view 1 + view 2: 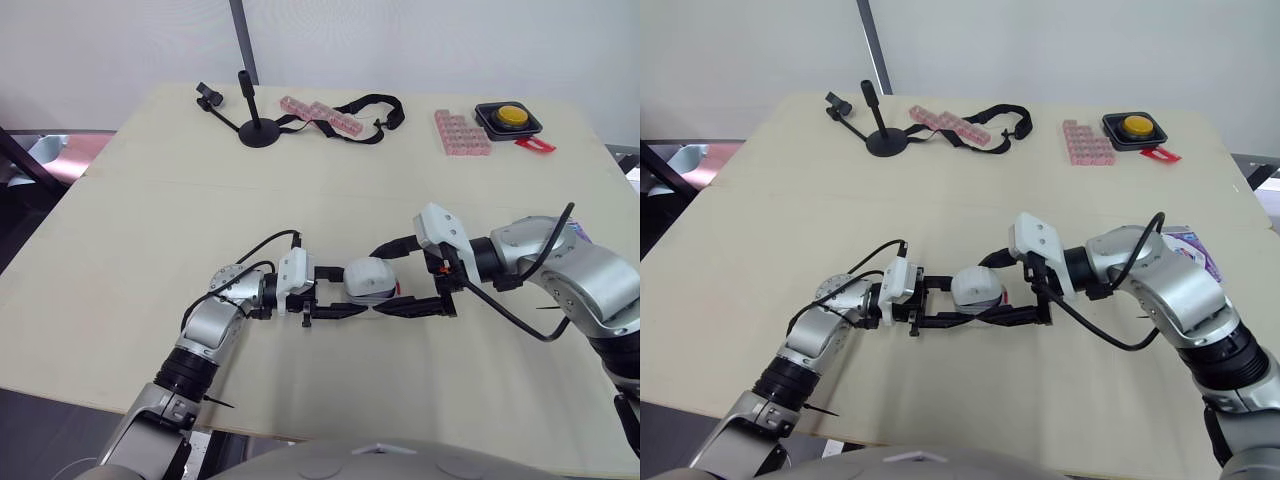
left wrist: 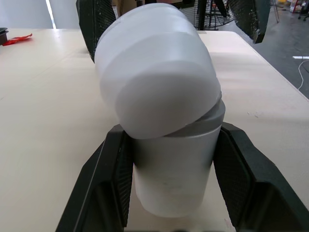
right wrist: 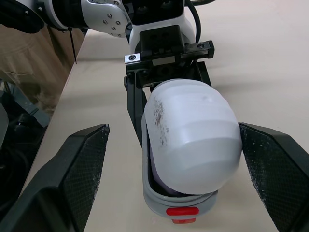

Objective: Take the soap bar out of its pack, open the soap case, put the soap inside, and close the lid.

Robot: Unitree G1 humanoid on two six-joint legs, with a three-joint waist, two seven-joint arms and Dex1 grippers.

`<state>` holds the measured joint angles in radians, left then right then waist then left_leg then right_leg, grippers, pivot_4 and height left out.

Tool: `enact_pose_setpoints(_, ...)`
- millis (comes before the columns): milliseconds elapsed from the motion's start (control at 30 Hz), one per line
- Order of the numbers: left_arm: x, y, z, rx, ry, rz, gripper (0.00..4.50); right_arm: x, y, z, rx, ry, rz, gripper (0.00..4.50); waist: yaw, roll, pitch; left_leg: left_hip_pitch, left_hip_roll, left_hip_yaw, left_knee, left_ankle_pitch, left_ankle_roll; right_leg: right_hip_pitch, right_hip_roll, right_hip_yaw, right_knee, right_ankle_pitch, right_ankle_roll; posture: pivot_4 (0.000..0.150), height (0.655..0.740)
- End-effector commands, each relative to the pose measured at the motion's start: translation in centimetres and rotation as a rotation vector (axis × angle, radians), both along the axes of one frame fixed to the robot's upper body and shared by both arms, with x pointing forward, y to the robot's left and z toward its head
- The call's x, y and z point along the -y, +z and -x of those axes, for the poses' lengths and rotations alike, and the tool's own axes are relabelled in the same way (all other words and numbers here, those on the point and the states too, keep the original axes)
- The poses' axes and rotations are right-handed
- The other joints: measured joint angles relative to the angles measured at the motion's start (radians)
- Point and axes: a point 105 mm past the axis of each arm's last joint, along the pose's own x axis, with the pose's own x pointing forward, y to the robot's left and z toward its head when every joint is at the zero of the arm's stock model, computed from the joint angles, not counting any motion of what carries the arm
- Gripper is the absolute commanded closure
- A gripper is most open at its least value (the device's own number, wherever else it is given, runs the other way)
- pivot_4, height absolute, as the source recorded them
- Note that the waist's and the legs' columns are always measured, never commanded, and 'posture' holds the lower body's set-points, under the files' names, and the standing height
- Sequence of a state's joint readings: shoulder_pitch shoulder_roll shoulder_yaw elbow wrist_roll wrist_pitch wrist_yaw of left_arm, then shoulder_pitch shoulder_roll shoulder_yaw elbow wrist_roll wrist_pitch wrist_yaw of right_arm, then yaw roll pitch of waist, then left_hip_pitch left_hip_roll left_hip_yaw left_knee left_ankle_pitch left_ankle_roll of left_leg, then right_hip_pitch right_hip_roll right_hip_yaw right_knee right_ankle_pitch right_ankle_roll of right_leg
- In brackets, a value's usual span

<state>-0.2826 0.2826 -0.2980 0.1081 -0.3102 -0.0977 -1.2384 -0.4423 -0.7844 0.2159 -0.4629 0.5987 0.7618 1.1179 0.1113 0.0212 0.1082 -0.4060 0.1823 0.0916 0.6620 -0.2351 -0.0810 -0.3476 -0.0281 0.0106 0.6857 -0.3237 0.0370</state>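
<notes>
The soap case (image 1: 368, 280) is an oval box with a grey base and a white lid, held just above the table's near middle. My left gripper (image 1: 352, 293) is shut on the grey base (image 2: 171, 179), one finger on each side. The white lid (image 3: 193, 140) is tilted up and ajar, with a red latch (image 3: 182, 211) on the base rim. My right gripper (image 3: 174, 128) faces it from the other side, open wide, its fingers (image 3: 82, 169) flanking the case without touching it. Something pale shows in the gap under the lid; I cannot tell what it is.
A purple pack (image 1: 1193, 248) lies by my right forearm at the table's right edge. At the far side stand a black stand (image 1: 258, 130), a black strap (image 1: 375, 105), pink trays (image 1: 462, 132), and a yellow button box (image 1: 509, 118) with a red tag (image 1: 535, 146).
</notes>
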Motion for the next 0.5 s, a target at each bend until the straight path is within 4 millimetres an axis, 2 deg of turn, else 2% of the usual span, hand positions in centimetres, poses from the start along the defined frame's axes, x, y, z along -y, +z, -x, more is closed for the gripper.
enact_pose_setpoints(33,0.12,0.53,0.22,0.025,-0.011,0.005,2.61,-0.19,1.26,0.43,0.042,0.023,-0.028,0.03,0.000,0.000,0.000,0.000,0.000,0.000,0.000,0.000,0.000,0.000,0.000,0.000,0.000,0.000,0.000,0.150,0.7343)
enact_pose_setpoints(500,0.23,0.54,0.21,0.022,-0.011,0.007,2.61,-0.37,1.35,0.24,0.014,0.004,-0.039,0.03,0.001,0.000,0.000,0.000,0.000,0.000,0.000,0.000,0.000,0.000,0.000,0.000,0.000,0.000,0.000,0.150,0.7343)
